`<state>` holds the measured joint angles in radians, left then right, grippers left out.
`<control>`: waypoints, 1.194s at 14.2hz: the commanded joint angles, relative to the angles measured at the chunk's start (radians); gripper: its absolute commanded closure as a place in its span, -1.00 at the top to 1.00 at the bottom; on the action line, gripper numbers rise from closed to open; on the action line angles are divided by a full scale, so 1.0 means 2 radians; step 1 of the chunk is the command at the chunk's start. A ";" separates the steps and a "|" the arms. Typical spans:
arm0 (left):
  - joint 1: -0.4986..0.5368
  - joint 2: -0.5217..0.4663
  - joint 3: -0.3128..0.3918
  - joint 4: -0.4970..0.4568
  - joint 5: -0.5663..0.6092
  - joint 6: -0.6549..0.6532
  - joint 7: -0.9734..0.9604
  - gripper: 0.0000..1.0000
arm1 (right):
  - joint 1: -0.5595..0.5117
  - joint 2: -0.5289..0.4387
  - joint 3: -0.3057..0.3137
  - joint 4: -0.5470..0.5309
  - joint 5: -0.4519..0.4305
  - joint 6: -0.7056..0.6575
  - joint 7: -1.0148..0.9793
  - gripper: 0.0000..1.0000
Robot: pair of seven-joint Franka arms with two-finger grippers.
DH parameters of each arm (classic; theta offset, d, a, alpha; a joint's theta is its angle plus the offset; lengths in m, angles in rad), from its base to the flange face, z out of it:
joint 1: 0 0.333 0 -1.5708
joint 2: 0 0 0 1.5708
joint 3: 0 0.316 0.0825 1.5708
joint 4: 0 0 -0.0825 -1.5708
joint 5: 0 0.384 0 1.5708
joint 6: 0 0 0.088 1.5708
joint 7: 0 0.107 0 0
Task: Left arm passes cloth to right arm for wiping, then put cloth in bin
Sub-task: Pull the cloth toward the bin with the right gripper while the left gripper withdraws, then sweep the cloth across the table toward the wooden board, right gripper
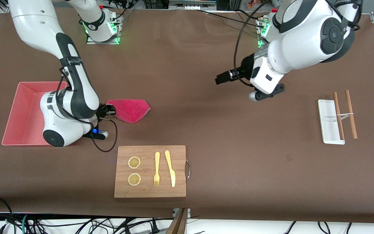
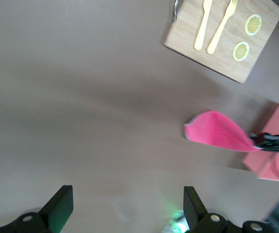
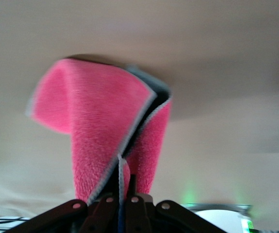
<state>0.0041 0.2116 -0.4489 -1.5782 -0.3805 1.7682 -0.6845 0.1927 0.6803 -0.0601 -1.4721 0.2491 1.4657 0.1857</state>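
Observation:
My right gripper (image 1: pixel 111 110) is shut on one end of the crimson-pink cloth (image 1: pixel 129 110), close over the table beside the bin (image 1: pixel 17 113). The rest of the cloth spreads out toward the table's middle. In the right wrist view the cloth (image 3: pixel 98 131) is folded, its grey edge showing, pinched between the shut fingers. The left wrist view shows the cloth (image 2: pixel 217 133) and a corner of the bin (image 2: pixel 270 165) far off. My left gripper (image 1: pixel 221 79) is open and empty, raised over the bare table toward the left arm's end; its fingers (image 2: pixel 59 206) stand wide apart.
A wooden cutting board (image 1: pixel 150 171) with two lemon slices, a yellow fork and a yellow knife lies nearer the front camera than the cloth. A small white tray (image 1: pixel 328 122) with two brown sticks lies at the left arm's end.

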 commanded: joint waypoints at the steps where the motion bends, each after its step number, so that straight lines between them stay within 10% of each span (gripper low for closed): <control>1: 0.003 -0.025 0.047 -0.025 0.041 -0.009 0.127 1.00 | -0.027 -0.016 -0.020 -0.029 -0.019 -0.010 -0.073 -1.00; 9: -0.046 -0.070 0.220 -0.048 0.173 -0.004 0.456 1.00 | -0.027 -0.021 -0.051 0.003 -0.138 -0.011 -0.170 -1.00; 17: -0.036 -0.103 0.196 -0.039 0.177 -0.072 0.367 1.00 | 0.042 -0.013 -0.042 0.019 -0.081 0.025 -0.026 -1.00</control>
<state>-0.0590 0.0328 -0.0203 -1.6426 -0.0371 1.6598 0.1421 0.2536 0.6479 -0.1434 -1.4450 0.0394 1.4924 0.0621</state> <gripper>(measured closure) 0.000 0.982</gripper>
